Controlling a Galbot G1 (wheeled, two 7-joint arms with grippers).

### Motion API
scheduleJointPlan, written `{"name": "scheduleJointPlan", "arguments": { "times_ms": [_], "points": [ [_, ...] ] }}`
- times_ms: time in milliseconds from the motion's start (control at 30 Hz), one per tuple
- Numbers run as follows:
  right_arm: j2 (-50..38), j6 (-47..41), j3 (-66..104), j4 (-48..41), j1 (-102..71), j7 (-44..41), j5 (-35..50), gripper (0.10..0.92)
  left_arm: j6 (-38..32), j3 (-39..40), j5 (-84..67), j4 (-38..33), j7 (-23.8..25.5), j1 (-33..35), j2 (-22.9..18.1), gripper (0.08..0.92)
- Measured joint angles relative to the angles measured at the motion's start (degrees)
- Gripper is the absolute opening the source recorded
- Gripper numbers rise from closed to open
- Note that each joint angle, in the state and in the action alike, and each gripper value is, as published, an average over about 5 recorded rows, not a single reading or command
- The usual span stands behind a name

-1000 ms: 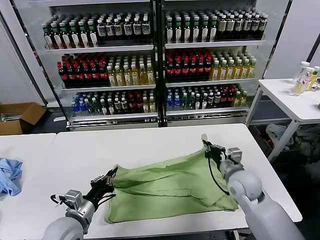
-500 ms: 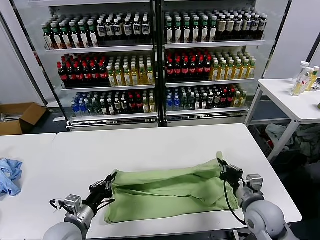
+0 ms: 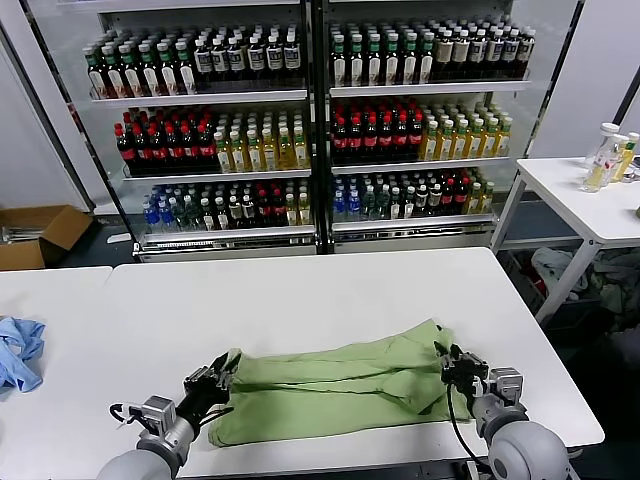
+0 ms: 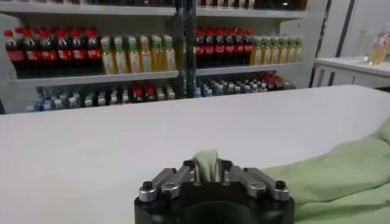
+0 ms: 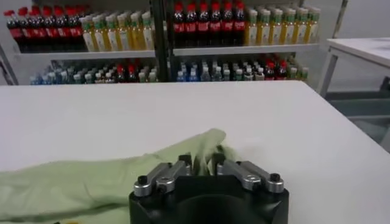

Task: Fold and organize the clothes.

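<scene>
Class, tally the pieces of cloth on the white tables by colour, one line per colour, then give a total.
Light green: 1, the shirt, pinched at its two ends by the left gripper and the right gripper.
Light blue: 1, the cloth at the far left table edge.
Total: 2
</scene>
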Motion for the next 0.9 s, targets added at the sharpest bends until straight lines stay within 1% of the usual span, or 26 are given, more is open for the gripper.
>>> {"name": "scheduleJointPlan", "arguments": {
  "times_ms": [200,433,567,633,700,900],
  "points": [
    [0.53,-0.17,1.14,1.88,-2.22,0.28,-2.04,0.572,1.07,-0.11,4.51,-1.46,-2.73,1.62,-2.03,0.517],
    [1.12,-0.51,2.85,4.66,-5.12,0.69,-3.16,0.772,3.13,0.74,9.3,-2.38,-6.99,3.75,-6.67,0.724],
    [1.14,-0.59,3.79,5.97,-6.38,0.87,-3.37,0.818,4.26,1.29,11.75,-2.29,-8.97,4.34,-9.47,0.807],
    [1.11,-0.6,4.21,6.52,-6.92,0.93,-3.43,0.821,4.71,1.43,12.8,-2.07,-9.77,4.5,-10.62,0.805],
    [1.09,-0.6,4.59,7.0,-7.42,0.96,-3.46,0.822,5.0,1.51,13.63,-1.76,-10.4,4.7,-11.58,0.776],
    [1.03,-0.54,5.61,7.92,-8.44,1.01,-3.64,0.823,5.49,1.92,15.11,-1.05,-11.29,5.58,-13.81,0.609]
  ]
}}
